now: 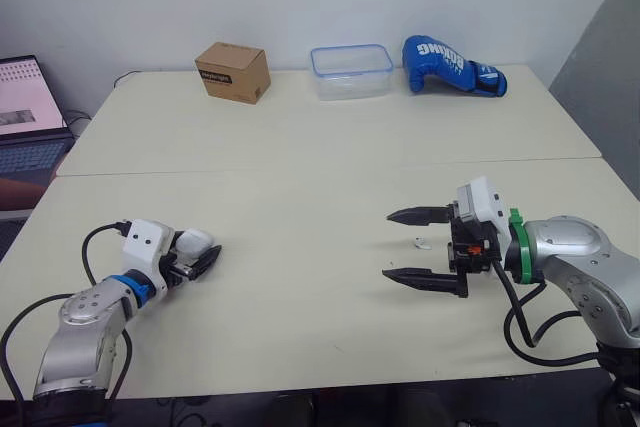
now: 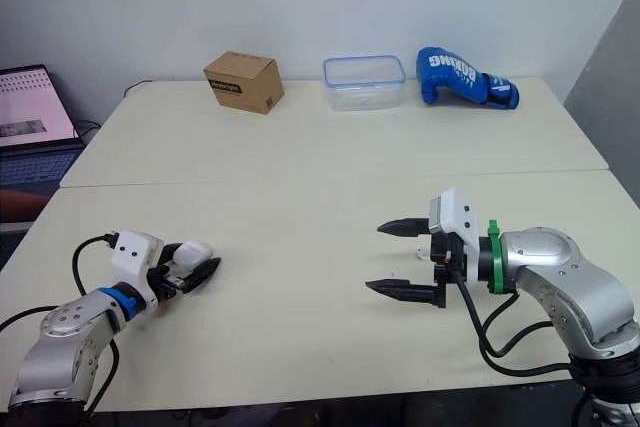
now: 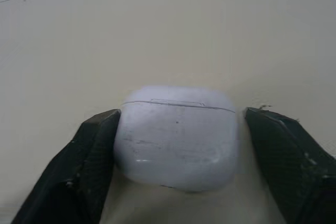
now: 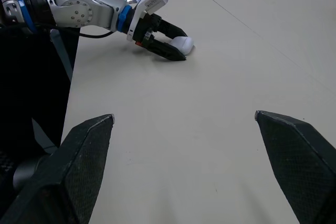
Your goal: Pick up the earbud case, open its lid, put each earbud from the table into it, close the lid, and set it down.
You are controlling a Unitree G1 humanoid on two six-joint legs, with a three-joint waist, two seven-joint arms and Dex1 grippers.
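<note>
Pale counter (image 1: pixel 300 147) against a white wall; cardboard box (image 1: pixel 233 72), clear tub (image 1: pixel 351 71) and blue boxing glove (image 1: pixel 452 65) along the far edge, well apart from the work.

Earbud case (image 3: pixel 176 137) sits on the counter w/ the left tool (image 1: pixel 205 250) spread around it – one finger touching its side, the other just beside, not yet clamped. The case looks light, hard and glossy w/ rounded corners, so probably slippery. Best gripped across the flat sides below the lid seam, leaving the lid free.

Right tool (image 1: pixel 388 245) is released, fingers wide. A small white earbud (image 1: pixel 421 243) lies on the counter between them – tiny, prob. easy to flick away.

Second earbud: can't make it out. Hinge side of the case is unclear.
</note>
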